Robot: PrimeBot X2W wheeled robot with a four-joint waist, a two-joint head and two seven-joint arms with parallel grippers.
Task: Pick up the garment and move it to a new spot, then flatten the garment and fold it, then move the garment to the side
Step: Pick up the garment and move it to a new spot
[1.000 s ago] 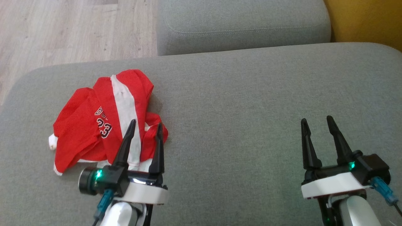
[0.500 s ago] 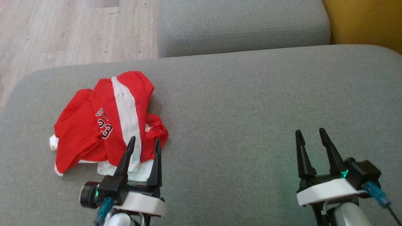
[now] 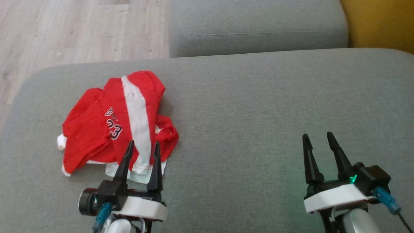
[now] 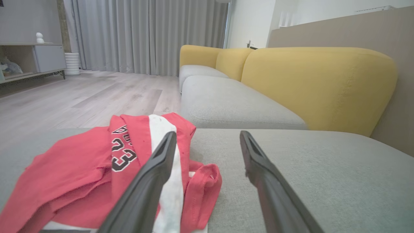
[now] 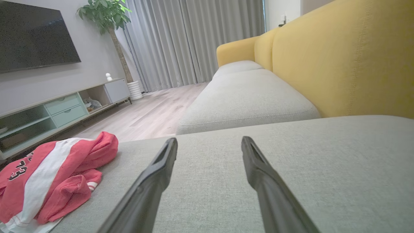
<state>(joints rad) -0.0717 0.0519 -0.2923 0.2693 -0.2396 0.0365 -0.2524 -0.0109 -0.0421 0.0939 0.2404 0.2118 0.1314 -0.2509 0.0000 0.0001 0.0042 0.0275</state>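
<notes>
Both pairs of jaws are shown spread wide and empty. The left gripper [image 3: 144,142] is held at the near edge of the red jersey [image 3: 93,129], with one finger crossing its white stripe and the other over the bare fabric of the grey seat cushion [image 3: 245,113]; contact cannot be confirmed. The right gripper [image 3: 317,134] is poised over the cushion's right half, well apart from the jersey. The jersey, numbered 23, is seen crumpled in a heap on the cushion's left part, toward its far corner. Beyond the cushion, a second grey cushion [image 3: 258,29], a yellow backrest [image 3: 381,22] and a wooden floor [image 3: 81,29] are visible. No step is judged complete: pick-up, relocation, flattening, folding and moving aside are all left.
</notes>
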